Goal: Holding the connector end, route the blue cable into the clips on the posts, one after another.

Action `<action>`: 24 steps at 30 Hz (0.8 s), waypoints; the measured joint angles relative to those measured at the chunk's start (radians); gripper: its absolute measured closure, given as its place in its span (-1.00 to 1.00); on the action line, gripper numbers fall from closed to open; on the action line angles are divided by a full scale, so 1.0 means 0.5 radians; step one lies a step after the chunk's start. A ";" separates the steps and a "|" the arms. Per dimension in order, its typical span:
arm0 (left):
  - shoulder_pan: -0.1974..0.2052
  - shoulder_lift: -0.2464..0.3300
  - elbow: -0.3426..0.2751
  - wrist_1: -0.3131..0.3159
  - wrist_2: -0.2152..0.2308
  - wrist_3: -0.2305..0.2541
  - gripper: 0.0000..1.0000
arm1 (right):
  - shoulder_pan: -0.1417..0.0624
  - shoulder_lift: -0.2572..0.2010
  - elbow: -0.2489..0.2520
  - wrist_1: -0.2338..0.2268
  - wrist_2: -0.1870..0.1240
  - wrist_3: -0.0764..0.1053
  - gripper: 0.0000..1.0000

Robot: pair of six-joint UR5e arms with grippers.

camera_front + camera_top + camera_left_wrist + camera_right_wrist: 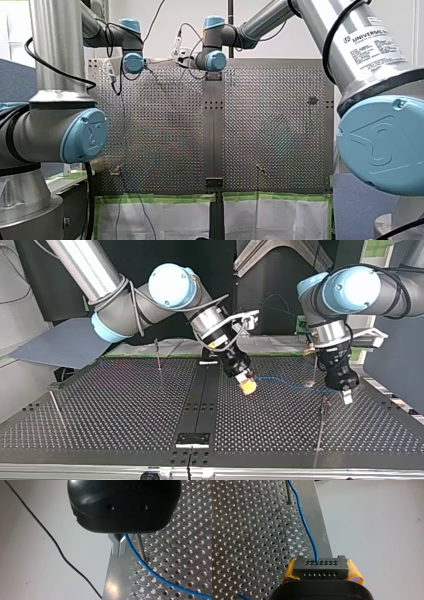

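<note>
The thin blue cable hangs just above the perforated table between my two grippers. In the top view my right gripper, with yellow pads, is near the middle and shut on the black connector block. The cable leaves the block and passes a thin post. My left gripper is at the top view's right, shut on the blue cable, which comes out from under its black body beside a post. A clip post stands just in front of it.
More thin posts stand on the table in the top view, at the back left and the front left. A dark centre strip divides the table. A black wire hangs off the table's edge beside my left gripper.
</note>
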 joint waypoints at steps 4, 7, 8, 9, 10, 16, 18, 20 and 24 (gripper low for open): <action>0.021 -0.008 0.010 -0.001 0.025 -0.017 1.00 | 0.000 0.003 -0.020 0.003 0.000 0.005 1.00; 0.038 -0.042 0.032 -0.007 0.047 -0.033 1.00 | -0.003 0.005 -0.028 0.005 0.000 0.011 1.00; 0.044 -0.059 0.043 -0.011 0.054 -0.037 1.00 | -0.003 0.005 -0.029 0.005 0.000 0.013 1.00; 0.049 -0.071 0.049 -0.013 0.059 -0.038 1.00 | -0.004 0.005 -0.030 0.005 0.000 0.014 1.00; 0.054 -0.081 0.053 -0.014 0.064 -0.040 1.00 | -0.005 0.005 -0.030 0.006 0.000 0.015 1.00; 0.088 -0.107 0.063 0.004 0.099 -0.044 1.00 | -0.013 0.007 -0.042 0.008 0.000 0.023 1.00; 0.100 -0.107 0.063 0.015 0.115 -0.051 1.00 | -0.014 0.009 -0.051 0.010 0.000 0.027 1.00; 0.112 -0.109 0.063 0.029 0.137 -0.063 1.00 | -0.014 0.011 -0.059 0.013 0.000 0.028 1.00; 0.141 -0.110 0.068 0.051 0.186 -0.095 1.00 | -0.015 0.027 -0.067 0.020 0.000 0.029 1.00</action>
